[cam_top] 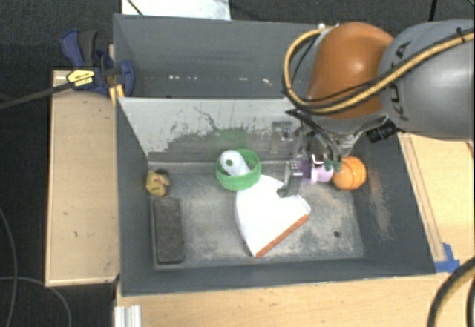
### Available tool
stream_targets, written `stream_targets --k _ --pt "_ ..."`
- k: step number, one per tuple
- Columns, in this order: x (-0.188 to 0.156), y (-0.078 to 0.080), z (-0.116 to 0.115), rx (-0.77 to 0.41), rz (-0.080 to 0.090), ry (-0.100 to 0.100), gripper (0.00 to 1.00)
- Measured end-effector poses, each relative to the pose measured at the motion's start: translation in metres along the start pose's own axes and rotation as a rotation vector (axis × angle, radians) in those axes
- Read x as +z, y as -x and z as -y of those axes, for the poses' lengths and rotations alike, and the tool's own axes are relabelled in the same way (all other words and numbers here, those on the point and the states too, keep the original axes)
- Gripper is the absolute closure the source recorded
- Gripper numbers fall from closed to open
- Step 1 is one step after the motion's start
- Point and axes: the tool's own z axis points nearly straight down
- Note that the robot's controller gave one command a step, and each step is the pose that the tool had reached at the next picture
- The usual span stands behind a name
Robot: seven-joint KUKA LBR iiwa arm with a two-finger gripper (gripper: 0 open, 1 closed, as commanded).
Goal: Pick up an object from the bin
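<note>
My gripper (291,182) is low in the middle right of the bin, its tip at the top edge of a white flat piece with an orange edge (269,222). Just to its right lie a small purple and white thing (323,174) and an orange ball (350,173). A green ring with a white roll inside (237,169) sits a little to its left.
A black rectangular block (168,230) lies along the bin's left wall, with a small yellow thing (156,182) behind it. The arm with its orange cover and cables hangs over the bin's back right.
</note>
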Motion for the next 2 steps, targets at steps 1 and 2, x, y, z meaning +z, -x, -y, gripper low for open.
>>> stream_targets --k 1,2 --pt "-0.005 0.002 0.000 0.001 0.008 0.000 0.00" --pt "0.034 -0.018 0.063 0.046 0.009 0.000 0.00"
